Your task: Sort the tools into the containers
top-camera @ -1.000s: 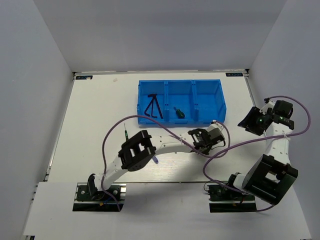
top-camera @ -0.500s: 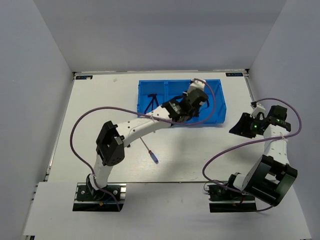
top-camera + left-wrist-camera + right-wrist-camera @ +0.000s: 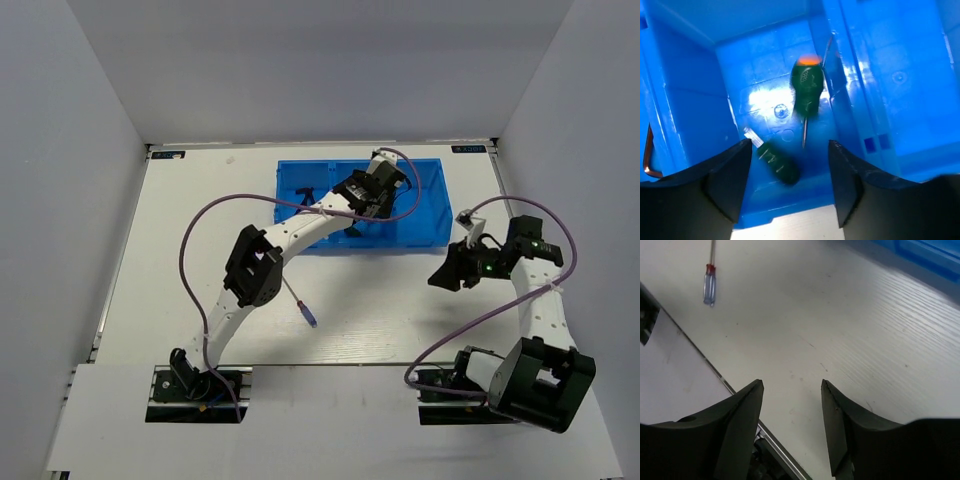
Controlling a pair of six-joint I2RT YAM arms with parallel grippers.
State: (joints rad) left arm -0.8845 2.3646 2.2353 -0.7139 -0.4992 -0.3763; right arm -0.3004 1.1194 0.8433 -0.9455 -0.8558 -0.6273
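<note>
Left jaws: open and holding nothing (both fingers (image 3: 725,180) stand wide apart in the wrist view). They hang over the middle compartment of the blue tray (image 3: 425,215), which sits at the far side of the worktop (image 3: 180,250).

Middle compartment: two green-handled screwdrivers lie on its floor. The first screwdriver (image 3: 806,90) has an orange end cap and lies against the right-hand divider, with its thin shaft pointing towards my fingers. The second screwdriver (image 3: 779,162) lies at a slant by the near wall, just beside the tip of the first; I cannot tell whether they touch.

Left compartment: dark hex keys (image 3: 304,193) are inside, partly hidden by my left arm.

Right jaws: open and holding nothing, both fingers (image 3: 737,430) spread. They hover over bare worktop, in front of the tray's near right corner and apart from it.

Outside the tray: a blue-handled screwdriver (image 3: 304,308) lies flat on the worktop in front of the tray and well apart from my right jaws (the right wrist view shows a red collar between handle and shaft).
</note>
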